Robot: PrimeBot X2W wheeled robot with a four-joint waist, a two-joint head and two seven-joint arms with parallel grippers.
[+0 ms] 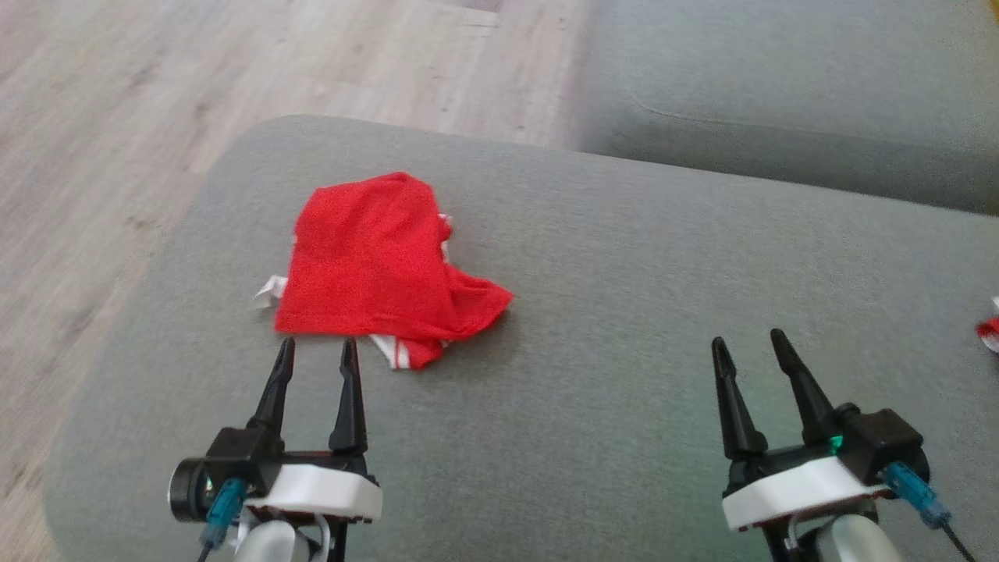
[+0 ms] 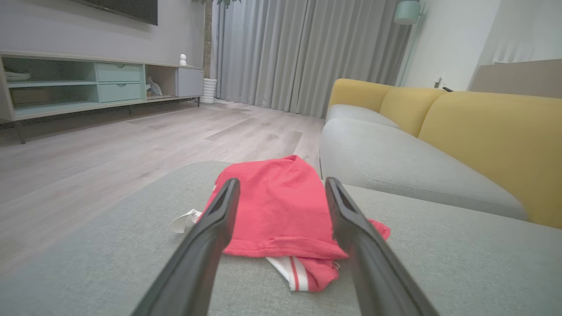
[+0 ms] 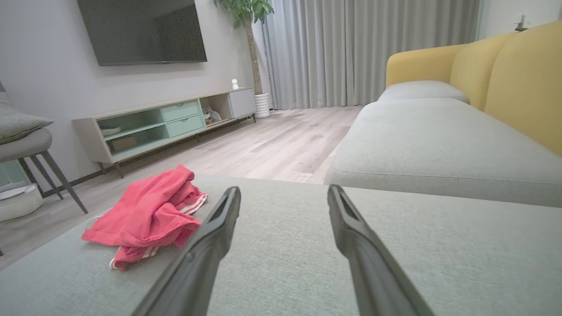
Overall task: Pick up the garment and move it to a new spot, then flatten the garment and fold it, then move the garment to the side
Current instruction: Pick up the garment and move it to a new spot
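The red garment (image 1: 375, 257) lies in a loose, rumpled heap on the grey ottoman (image 1: 624, 312), toward its left half and not far from the rounded far-left corner; white-striped trim pokes out from under its near edge, and a small white tag sticks out on its left side; nothing holds it

The left claw (image 1: 318, 343) has its two dark fingers spread apart, their tips just short of the garment's near hem, close but seemingly not touching; in the left wrist view the red cloth sits framed between the fingers

The right claw (image 1: 748, 338) is likewise spread wide and holds nothing; it sits over bare grey fabric, well apart from the garment, which the right wrist view shows off to the left of its fingers

At the right edge of the head view a small red-and-white scrap (image 1: 990, 332) rests on the ottoman; it is cut off by the frame, so it may be another piece of clothing; beyond the ottoman is the grey sofa seat (image 1: 780, 94) with yellow backrests (image 3: 518, 79), and to the left the pale wooden floor (image 1: 117, 117); across the room stand a low TV cabinet (image 3: 167, 123) and grey curtains (image 3: 351, 52)
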